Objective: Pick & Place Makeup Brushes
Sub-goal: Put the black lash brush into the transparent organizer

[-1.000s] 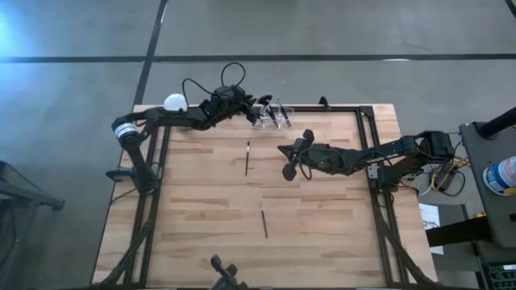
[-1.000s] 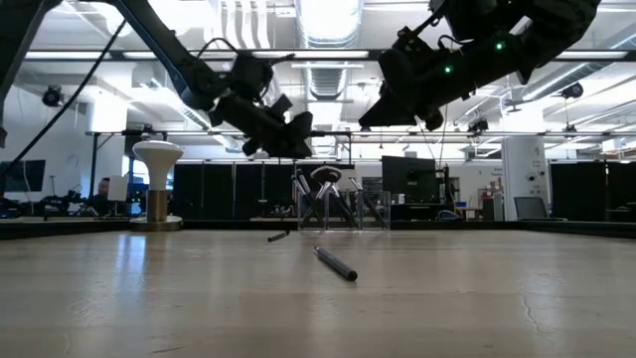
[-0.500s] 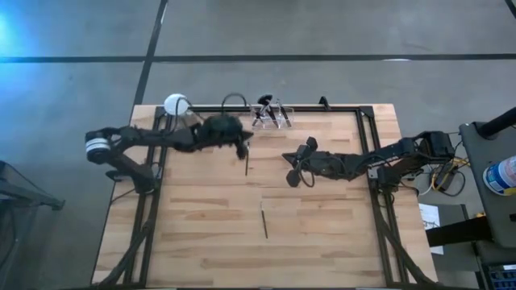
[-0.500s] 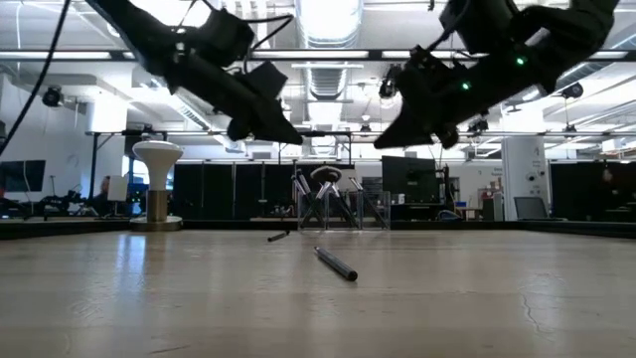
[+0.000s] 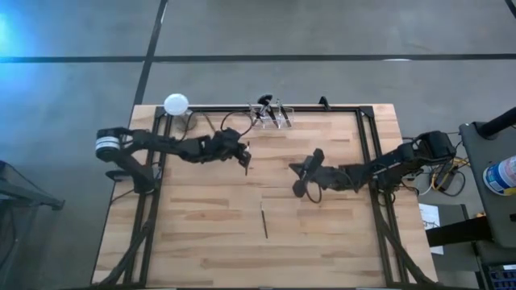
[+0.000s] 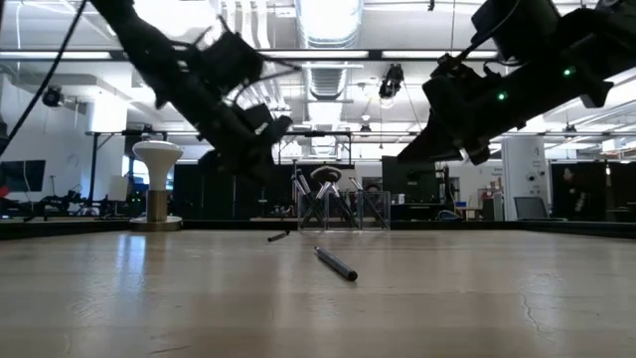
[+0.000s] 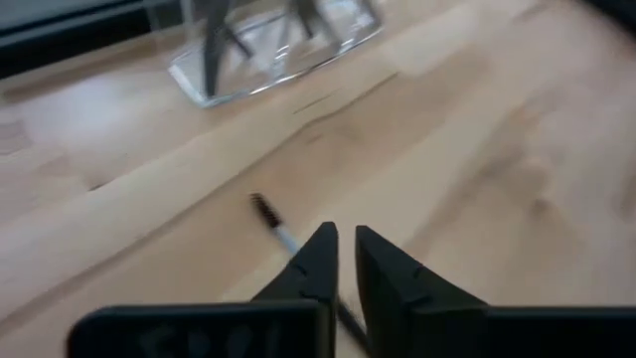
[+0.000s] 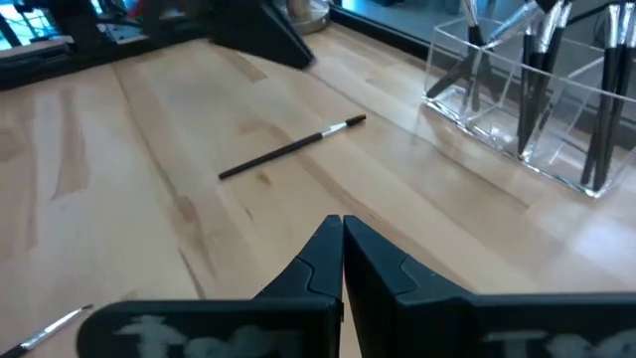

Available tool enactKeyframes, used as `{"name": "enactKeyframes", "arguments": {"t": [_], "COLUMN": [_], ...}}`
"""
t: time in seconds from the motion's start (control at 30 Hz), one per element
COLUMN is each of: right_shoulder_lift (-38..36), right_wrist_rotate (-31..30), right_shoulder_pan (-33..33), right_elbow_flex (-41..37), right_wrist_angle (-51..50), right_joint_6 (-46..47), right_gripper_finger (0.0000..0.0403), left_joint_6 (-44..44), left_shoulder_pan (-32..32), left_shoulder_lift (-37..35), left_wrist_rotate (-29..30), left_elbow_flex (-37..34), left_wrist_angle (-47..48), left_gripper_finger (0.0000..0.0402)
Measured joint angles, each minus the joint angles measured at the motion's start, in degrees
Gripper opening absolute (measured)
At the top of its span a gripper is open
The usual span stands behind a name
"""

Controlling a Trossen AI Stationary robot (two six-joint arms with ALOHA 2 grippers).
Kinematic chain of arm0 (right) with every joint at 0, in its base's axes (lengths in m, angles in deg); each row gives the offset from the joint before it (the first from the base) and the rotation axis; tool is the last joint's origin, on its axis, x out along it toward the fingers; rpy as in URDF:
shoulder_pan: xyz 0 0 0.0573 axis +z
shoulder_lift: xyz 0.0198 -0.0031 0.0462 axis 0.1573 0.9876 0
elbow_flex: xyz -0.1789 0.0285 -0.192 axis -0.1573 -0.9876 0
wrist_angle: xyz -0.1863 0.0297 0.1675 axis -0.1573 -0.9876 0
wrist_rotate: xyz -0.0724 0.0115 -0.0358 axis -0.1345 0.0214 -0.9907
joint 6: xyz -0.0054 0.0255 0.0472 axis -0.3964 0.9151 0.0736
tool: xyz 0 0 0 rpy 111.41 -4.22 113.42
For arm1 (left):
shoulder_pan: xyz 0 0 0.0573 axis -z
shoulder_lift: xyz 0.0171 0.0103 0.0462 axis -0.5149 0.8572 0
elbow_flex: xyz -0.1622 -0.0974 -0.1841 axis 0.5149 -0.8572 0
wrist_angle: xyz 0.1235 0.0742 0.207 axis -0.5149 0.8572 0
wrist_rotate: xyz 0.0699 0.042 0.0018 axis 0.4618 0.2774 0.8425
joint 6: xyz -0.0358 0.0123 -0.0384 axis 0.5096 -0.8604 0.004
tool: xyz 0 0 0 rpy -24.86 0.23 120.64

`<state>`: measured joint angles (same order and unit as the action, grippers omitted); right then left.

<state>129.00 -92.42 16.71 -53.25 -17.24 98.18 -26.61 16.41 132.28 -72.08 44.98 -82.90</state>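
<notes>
wooden table (image 5: 201, 234): left gripper (image 5: 244, 155) nearly closed, empty, above a brush (image 5: 247, 163); right gripper (image 5: 302, 177) at three o'clock, closed, empty.

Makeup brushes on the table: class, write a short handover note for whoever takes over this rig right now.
Left pincer: open only narrowly, empty, raised above the far brush.
Right pincer: shut, empty, raised over the table's right half.
Things: far brush and near brush both lie loose on the table; several brushes stand in the clear holder at the back edge.
Done: those brushes are in the holder.
Left: pick up both loose brushes and put them in the holder.
</notes>
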Motion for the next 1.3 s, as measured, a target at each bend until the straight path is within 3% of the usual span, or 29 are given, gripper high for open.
{"name": "enactKeyframes", "arguments": {"t": [0.33, 0.6, 0.87, 1.0, 1.2, 1.3], "right_shoulder_lift": [0.0, 0.0, 0.0, 0.0, 0.0, -0.1], "right_wrist_rotate": [-2.4, -2.6, -2.6, -2.6, -2.6, -2.6], "right_shoulder_pan": [1.9, 1.9, 1.9, 1.9, 1.9, 1.9], "right_elbow_flex": [-0.1, -0.1, -0.1, -0.1, -0.2, -0.3], "right_wrist_angle": [0.5, 0.5, 0.5, 0.5, 0.4, 0.4], "right_joint_6": [0.2, 0.4, 0.4, 0.4, 0.4, 0.4], "right_gripper_finger": [0.0008, 0.0008, 0.0008, 0.0008, 0.0008, 0.0008], "left_joint_6": [1.2, 0.9, 0.0, -2.5, -5.9, -8.3], "left_shoulder_pan": [-4.8, -4.8, -4.8, -4.8, -4.6, -3.9], "left_shoulder_lift": [10.9, 15.9, 16.5, 17.0, 17.1, 16.7], "left_wrist_rotate": [-2.3, -2.4, -2.7, -3.5, -4.8, -5.0], "left_elbow_flex": [8.7, 12.4, 13.0, 13.1, 13.3, 13.3], "left_wrist_angle": [6.0, 8.9, 11.8, 12.9, 17.8, 19.4], "left_gripper_finger": [0.0102, 0.0110, 0.0110, 0.0095, 0.0015, 0.0008]}}
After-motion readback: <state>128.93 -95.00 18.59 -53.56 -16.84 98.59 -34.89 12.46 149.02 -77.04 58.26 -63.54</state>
